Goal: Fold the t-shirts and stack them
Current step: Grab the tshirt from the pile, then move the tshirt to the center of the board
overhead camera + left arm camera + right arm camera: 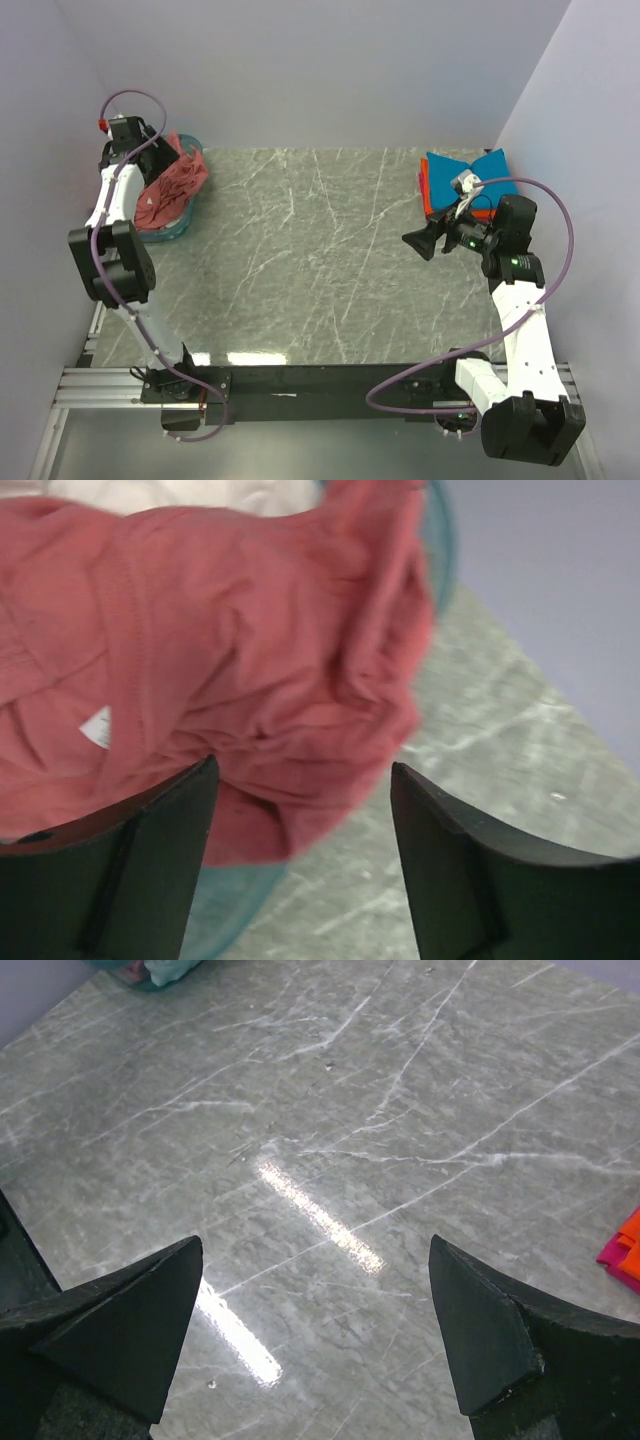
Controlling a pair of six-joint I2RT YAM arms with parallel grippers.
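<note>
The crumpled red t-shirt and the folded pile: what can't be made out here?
- Dusty-red crumpled t-shirt: in the top view, the left arm covers part of it.
- Translucent teal plastic basket: the shirt hides what lies underneath.
- Teal-blue folded t-shirt: it covers the orange folded t-shirt below, and the right arm hides the near edge, so the count is unclear.
- Right wrist view: the frame edge cuts off that pile's corner.

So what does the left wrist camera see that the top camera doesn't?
Only the left wrist camera: the left fingers open right by the cloth. Only the top camera: both arms, the folded blue shirt on an orange one at the far right, and the right fingers open over the table. Both: the little white label on the red shirt, the red shirt spilling out of the teal basket, and the grey table.
</note>
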